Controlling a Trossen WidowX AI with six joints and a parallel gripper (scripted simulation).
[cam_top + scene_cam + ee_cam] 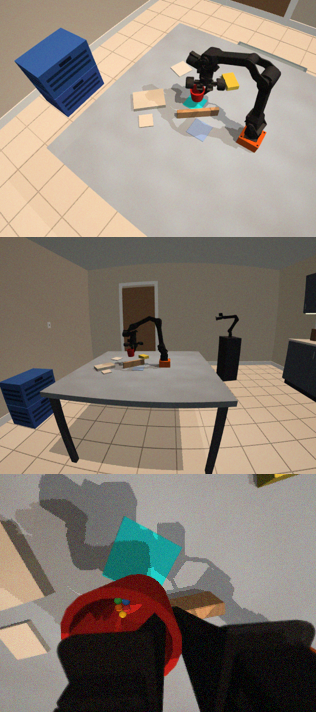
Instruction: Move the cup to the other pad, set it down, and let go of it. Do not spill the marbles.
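Observation:
My gripper [200,88] [131,348] [167,611] is shut on the rim of a red cup [197,95] [130,352] [107,606] and holds it upright in the air. Small coloured marbles [121,607] lie in the cup's bottom. The cup hangs above a teal pad [200,103] [145,554], which lies flat on the grey table [153,157] [163,382]. A pale blue pad [199,129] [138,368] lies nearer the front, past a wooden bar [197,112] [133,363] [200,604].
A yellow block [230,81] [143,356] [275,478] lies to the right of the cup. A thick tan slab [148,98] [104,366], a small tan tile [145,120] [106,371] and a pale tile [181,68] [116,358] lie to the left and behind. The arm's orange base [251,140] [164,362] stands at the right.

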